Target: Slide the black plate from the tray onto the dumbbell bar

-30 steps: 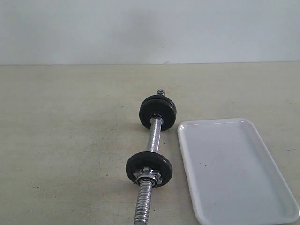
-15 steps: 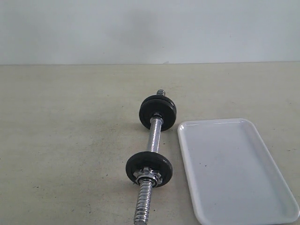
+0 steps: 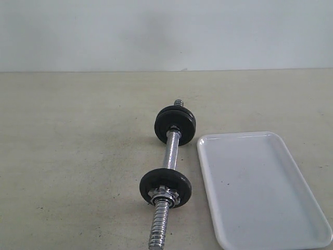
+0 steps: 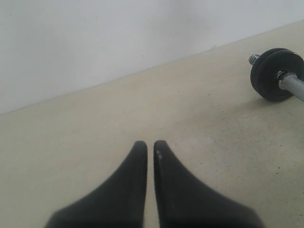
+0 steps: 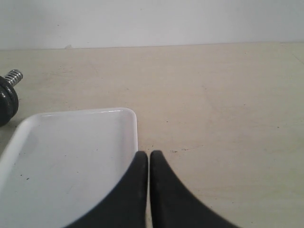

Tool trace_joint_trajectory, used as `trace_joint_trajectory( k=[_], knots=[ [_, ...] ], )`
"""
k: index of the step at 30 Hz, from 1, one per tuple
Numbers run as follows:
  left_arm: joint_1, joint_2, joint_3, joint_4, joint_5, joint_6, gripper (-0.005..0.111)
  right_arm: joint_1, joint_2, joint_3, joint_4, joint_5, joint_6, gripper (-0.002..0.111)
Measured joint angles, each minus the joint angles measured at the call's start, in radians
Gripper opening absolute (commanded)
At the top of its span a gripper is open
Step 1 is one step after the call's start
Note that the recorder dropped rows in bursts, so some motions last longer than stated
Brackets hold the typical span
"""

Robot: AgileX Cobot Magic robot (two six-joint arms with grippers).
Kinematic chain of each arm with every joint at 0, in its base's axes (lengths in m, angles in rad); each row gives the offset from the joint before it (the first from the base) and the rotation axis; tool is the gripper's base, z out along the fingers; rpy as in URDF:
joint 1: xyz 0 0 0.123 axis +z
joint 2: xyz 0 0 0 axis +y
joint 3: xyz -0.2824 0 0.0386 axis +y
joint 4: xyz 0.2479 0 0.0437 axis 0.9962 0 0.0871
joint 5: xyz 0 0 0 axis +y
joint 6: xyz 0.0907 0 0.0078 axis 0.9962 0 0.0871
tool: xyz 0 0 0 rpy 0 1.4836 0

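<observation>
**Plate seems to be on the bar; both arms hang back**

The left gripper (image 4: 149, 145) has its two black fingers drawn together with only a thin slit between them, and it holds nothing. It hovers over bare counter (image 3: 73, 156). The dumbbell bar (image 3: 170, 151) lies well ahead of it, over towards the right gripper's side.

The bar rests flat on the counter and carries three discs. The far black plates (image 3: 175, 124) are two discs pressed face to face at the end farther from both grippers, with a short threaded stub poking out beyond them. The near black plate (image 3: 165, 185) is a single disc at the closer end, with a chrome collar nut (image 3: 164, 197) against its outer face and a long bare thread after that. I cannot tell which of the three came from the tray.

The tray (image 3: 260, 208) lies just beside the bar, apart from it, and holds no disc. Its white floor shows only a few dark specks. I therefore judge the sliding done. Nothing appears left, unless a nut is meant to lock the far pair, and none is visible there.

The right gripper (image 5: 148, 154) is also pressed together and holds nothing. It sits pulled back, with the tray's rim close in front of its tips.

The counter is a matt, pale beige sheet, lightly flecked and scuffed. A plain whitish wall (image 3: 156, 31) rises behind it, and no other furniture or people are in view.
</observation>
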Motion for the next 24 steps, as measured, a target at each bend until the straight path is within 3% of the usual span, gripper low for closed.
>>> trace_joint_trajectory(
  k=[4, 14, 24],
  knots=[
    [0.018, 0.0, 0.0, 0.0, 0.004, 0.0, 0.004, 0.0, 0.0, 0.0, 0.0, 0.0, 0.0, 0.0],
    [0.184, 0.0, 0.0, -0.038, 0.001, -0.004, 0.004, 0.0, 0.0, 0.0, 0.0, 0.0, 0.0, 0.0],
    [0.194, 0.0, 0.0, -0.056, 0.001, -0.004, 0.004, 0.0, 0.0, 0.0, 0.0, 0.0, 0.0, 0.0]
  ],
)
